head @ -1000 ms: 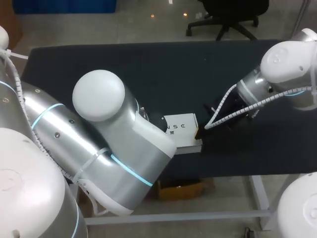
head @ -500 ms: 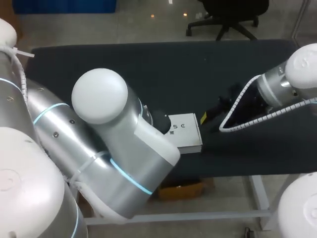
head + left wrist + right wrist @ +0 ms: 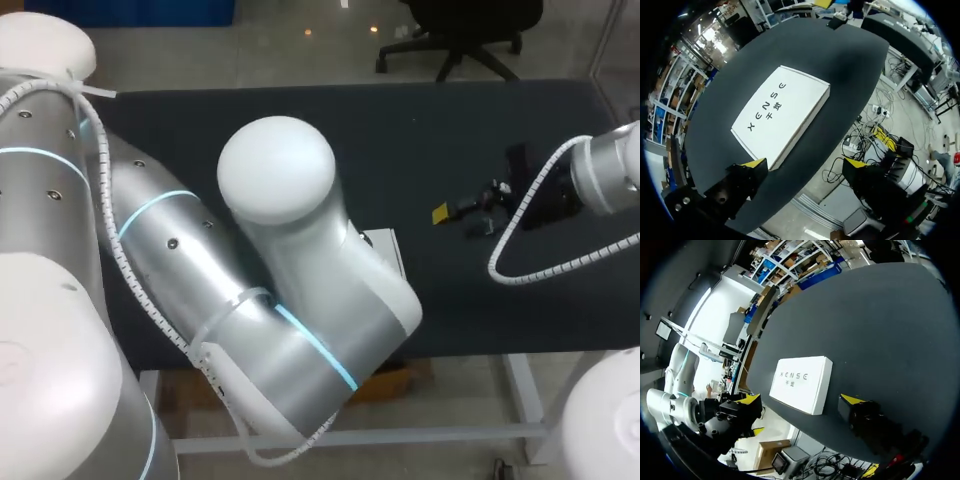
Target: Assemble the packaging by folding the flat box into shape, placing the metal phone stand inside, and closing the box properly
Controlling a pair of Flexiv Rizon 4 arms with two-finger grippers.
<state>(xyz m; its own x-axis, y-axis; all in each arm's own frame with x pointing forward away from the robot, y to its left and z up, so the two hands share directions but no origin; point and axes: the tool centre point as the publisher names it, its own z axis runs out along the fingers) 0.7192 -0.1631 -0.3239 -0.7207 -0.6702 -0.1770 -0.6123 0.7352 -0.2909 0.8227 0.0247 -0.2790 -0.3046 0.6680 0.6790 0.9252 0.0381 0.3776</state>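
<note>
Item under inspection: one white box (image 3: 782, 112), closed, lying flat on the dark tabletop (image 3: 840, 60) with its printed lid facing up. All visible faces sit flush, and its contents cannot be seen. It rests close to the tabletop's near edge, with one corner pointing towards that edge in the left wrist view.

In the right wrist view the box (image 3: 802, 383) shows complete and nothing touches it. The tabletop (image 3: 880, 315) is around it on the far side. In the head view only a thin strip of the box (image 3: 384, 243) shows past the left arm (image 3: 290, 300), which covers the rest.

Left jaws: spread wide and gripping nothing. Their yellow fingertips (image 3: 755, 163) stand far apart, above the tabletop's near edge. The nearest box corner lies just ahead of one finger; I cannot tell whether they touch. The other finger hangs beyond the edge, over the floor.

Right jaws: likewise spread wide and gripping nothing. From the right wrist view the box lies ahead of them, in line with the gap between their fingertips (image 3: 852, 400), and clear of both. The head view places one yellow fingertip (image 3: 445, 213) well to the right of the box, over bare tabletop (image 3: 300, 120). The right arm (image 3: 605, 175) enters from the right edge.
</note>
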